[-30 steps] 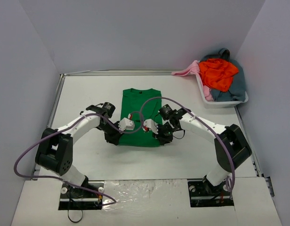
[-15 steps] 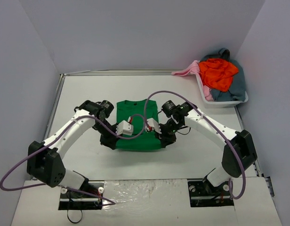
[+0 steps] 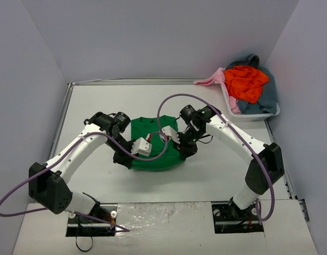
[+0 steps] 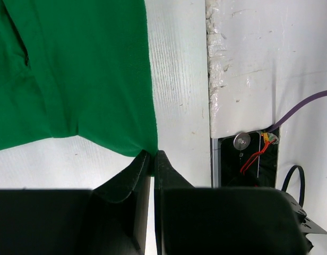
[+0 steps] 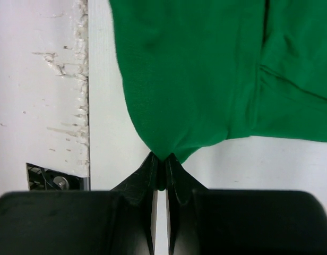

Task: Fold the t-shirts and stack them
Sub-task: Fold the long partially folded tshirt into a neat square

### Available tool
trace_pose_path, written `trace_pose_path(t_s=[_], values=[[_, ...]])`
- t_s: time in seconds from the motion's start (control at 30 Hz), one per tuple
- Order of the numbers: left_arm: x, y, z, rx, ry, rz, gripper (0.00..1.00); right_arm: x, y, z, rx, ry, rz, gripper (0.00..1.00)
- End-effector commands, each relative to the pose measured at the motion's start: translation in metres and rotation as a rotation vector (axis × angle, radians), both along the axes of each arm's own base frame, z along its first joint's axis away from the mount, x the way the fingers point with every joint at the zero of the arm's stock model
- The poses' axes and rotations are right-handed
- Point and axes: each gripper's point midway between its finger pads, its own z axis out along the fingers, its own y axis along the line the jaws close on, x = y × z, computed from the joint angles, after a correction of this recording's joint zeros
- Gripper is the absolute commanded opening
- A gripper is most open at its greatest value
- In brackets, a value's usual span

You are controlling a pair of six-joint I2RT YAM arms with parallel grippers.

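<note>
Though perhaps unclear overhead, wrist-view pinches on t-shirt (image 4: 73,69).

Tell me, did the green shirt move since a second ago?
Yes. The far edge of the green t-shirt slid toward the near side, away from the back rim of the table. The left gripper and right gripper pinch its corners.

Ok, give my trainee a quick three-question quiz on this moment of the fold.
1. True or false: the left gripper is open, clear of the green t-shirt.
2. Where is the orange-red shirt? A in the white tub; B on the green t-shirt; C in the left gripper.
3. Fill in: the right gripper is shut on a corner of the ___ t-shirt.
Key: 1 false, it is shut on a corner; 2 A; 3 green.
</note>
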Motion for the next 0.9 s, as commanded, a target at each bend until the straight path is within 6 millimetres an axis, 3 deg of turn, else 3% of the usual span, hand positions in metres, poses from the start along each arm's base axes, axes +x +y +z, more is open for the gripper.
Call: trace_pose_path(t_s=[0.0,0.17,0.43,0.63,0.83,0.87], values=[[-0.003,0.003,0.015,-0.003,-0.013,-0.034,0.02,0.008,-0.002,0.001,-0.047,0.010,0.017,0.00],[0.013,0.007,0.017,0.013,-0.047,-0.023,0.02,0.029,0.000,0.002,-0.060,-0.006,0.034,0.00],[0.055,0.013,0.031,-0.012,-0.080,0.026,0.02,0.078,-0.002,0.009,-0.051,-0.032,0.011,0.00],[0.087,0.015,0.030,-0.013,-0.086,0.044,0.02,0.118,-0.002,0.009,-0.023,-0.054,-0.008,0.00],[0.115,0.013,0.015,-0.016,-0.032,0.036,0.02,0.160,0.004,-0.002,0.010,-0.074,-0.023,0.00],[0.127,0.013,0.011,-0.019,-0.028,0.036,0.02,0.168,0.003,-0.014,0.003,-0.057,-0.031,0.00]])
